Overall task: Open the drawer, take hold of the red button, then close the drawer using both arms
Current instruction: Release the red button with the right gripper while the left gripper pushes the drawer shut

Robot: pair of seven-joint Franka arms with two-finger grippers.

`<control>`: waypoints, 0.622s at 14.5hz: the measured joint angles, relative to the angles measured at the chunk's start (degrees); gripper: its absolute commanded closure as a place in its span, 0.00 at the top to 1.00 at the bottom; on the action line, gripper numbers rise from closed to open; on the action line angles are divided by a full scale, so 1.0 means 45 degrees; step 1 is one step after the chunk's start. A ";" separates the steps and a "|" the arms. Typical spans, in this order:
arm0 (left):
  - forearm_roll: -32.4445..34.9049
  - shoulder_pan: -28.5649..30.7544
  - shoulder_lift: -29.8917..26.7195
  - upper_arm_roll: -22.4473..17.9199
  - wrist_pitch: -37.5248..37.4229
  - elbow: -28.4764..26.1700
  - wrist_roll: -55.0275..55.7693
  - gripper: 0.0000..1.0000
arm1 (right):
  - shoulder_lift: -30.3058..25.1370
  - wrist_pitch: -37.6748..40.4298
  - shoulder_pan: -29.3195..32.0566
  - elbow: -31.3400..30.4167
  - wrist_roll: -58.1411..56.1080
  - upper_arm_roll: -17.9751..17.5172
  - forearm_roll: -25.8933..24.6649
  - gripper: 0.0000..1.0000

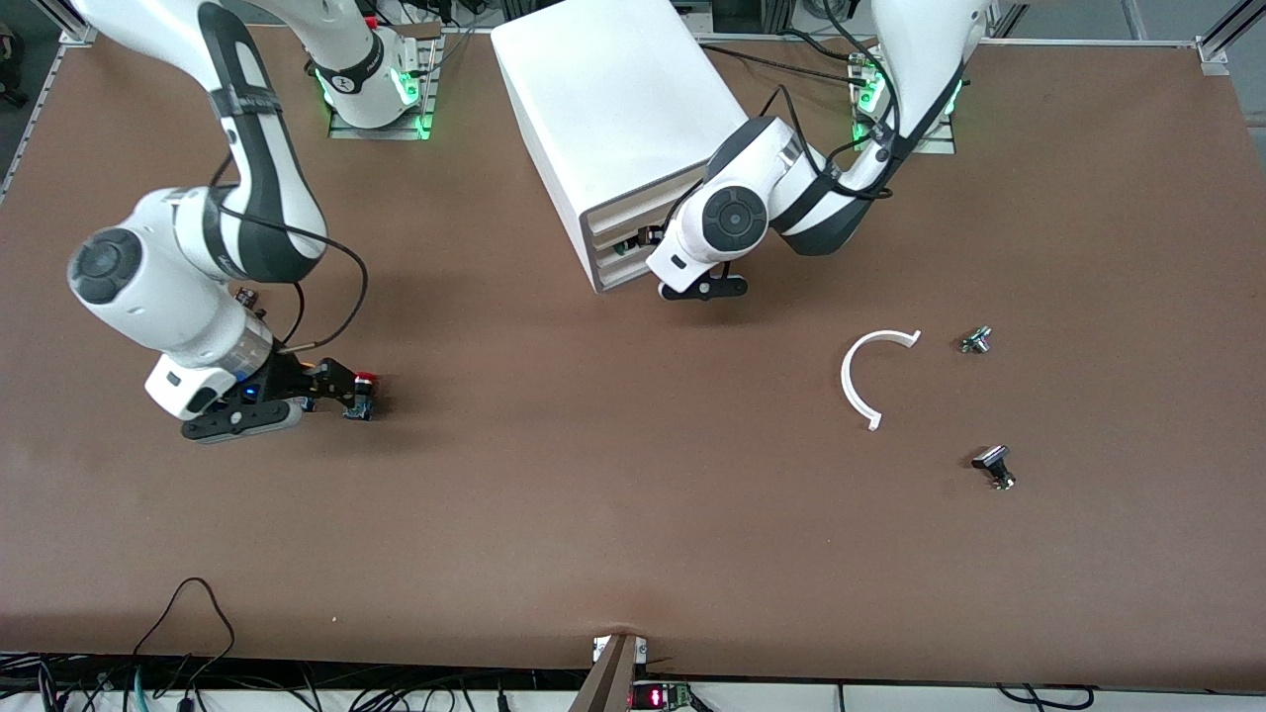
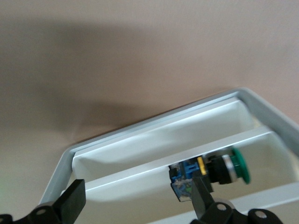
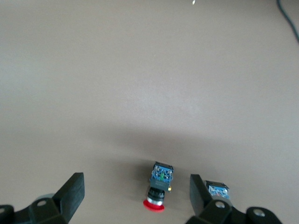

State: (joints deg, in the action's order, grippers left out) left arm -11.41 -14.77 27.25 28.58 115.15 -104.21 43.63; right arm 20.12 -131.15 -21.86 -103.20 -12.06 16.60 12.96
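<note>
The button (image 3: 159, 187) has a red cap and a dark blue body. It lies on its side on the table, toward the right arm's end, and it also shows in the front view (image 1: 364, 380). My right gripper (image 3: 138, 191) is open and well above the table (image 1: 353, 393), with the button below its fingers, untouched. The white drawer cabinet (image 1: 613, 109) stands at the back middle. My left gripper (image 1: 641, 241) is open at the cabinet's drawer front (image 2: 154, 140) and holds nothing (image 2: 138, 193). I cannot tell how far the drawer is open.
A green-capped button (image 2: 231, 167) sits inside the drawer front. A small blue-bodied part (image 3: 217, 190) lies below one right finger. A white curved strip (image 1: 862, 381) and two small metal parts (image 1: 976, 340) (image 1: 994, 465) lie toward the left arm's end.
</note>
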 measured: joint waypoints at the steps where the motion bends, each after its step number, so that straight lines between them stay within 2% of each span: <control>1: 0.0000 0.0257 -0.0135 -0.0006 -0.0270 0.0332 -0.0007 1.00 | -0.0153 0.0693 0.0014 0.0288 0.0000 0.0092 -0.0001 1.00; 5: 0.0469 0.1367 -0.0588 -0.0081 -0.2404 0.2612 -0.0489 1.00 | -0.0881 0.3090 0.0345 0.1194 0.0862 0.0144 -0.0282 1.00; 7: 0.0926 0.1866 -0.0865 -0.0087 -0.3549 0.3704 -0.1655 1.00 | -0.1365 0.3990 0.0972 0.1423 0.1557 -0.0616 -0.1016 1.00; 9: 0.1507 0.2230 -0.1278 -0.0139 -0.4407 0.4483 -0.2112 1.00 | -0.1981 0.4751 0.1834 0.1508 0.2326 -0.1748 -0.1741 1.00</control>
State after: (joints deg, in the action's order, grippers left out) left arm -4.63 -4.74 21.50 27.95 95.32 -84.04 34.12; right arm 11.21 -109.78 -13.60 -96.41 -1.59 8.74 5.13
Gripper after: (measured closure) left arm 0.000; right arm 0.000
